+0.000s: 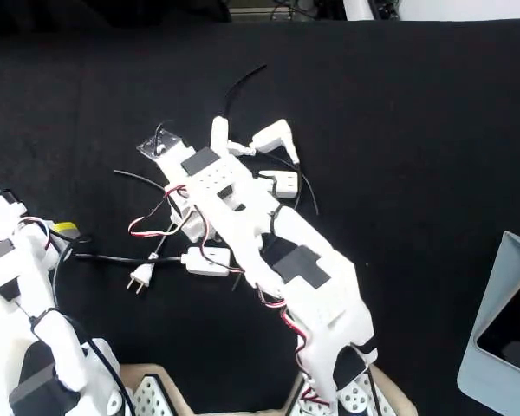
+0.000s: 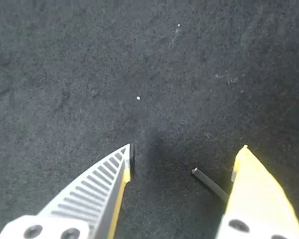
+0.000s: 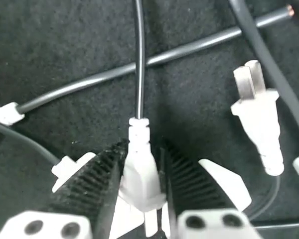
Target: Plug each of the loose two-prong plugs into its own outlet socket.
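Clamped tight betw. R gripper [image 3: 142,145] fingers: white plug [image 3: 139,179], mid-table among cables [image 3: 139,64]. Second plug [image 3: 259,117] loose just beside. L gripper [image 2: 187,147] gaping wide, nothing held (cable end [image 2: 209,182] near one finger).

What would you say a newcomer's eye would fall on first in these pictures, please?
The right arm stretches across the middle of the black table, over a tangle of dark cables. The right gripper has its jaws shut on a white plug, with a loose two-prong plug lying beside it. The left gripper hangs open over bare black cloth.
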Action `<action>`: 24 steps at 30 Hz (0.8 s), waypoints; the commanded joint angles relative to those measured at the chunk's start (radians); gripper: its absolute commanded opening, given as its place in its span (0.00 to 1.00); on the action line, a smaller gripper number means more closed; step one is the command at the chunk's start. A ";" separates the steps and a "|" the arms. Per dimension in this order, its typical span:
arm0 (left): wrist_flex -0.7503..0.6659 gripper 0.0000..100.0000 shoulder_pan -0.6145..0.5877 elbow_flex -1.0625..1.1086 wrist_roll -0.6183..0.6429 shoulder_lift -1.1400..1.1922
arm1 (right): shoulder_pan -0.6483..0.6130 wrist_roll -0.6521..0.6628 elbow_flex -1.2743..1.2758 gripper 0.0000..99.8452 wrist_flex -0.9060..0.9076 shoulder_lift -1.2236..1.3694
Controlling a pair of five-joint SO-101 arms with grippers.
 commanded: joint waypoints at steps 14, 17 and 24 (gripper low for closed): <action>-0.015 0.32 0.002 -0.005 -0.009 -0.028 | 0.009 -0.066 -0.483 0.17 0.358 0.229; -0.015 0.32 0.002 -0.005 -0.009 -0.028 | 0.009 -0.063 -0.582 0.14 0.400 0.311; -0.015 0.32 0.002 -0.005 -0.009 -0.028 | 0.015 -0.063 -0.754 0.11 0.489 0.406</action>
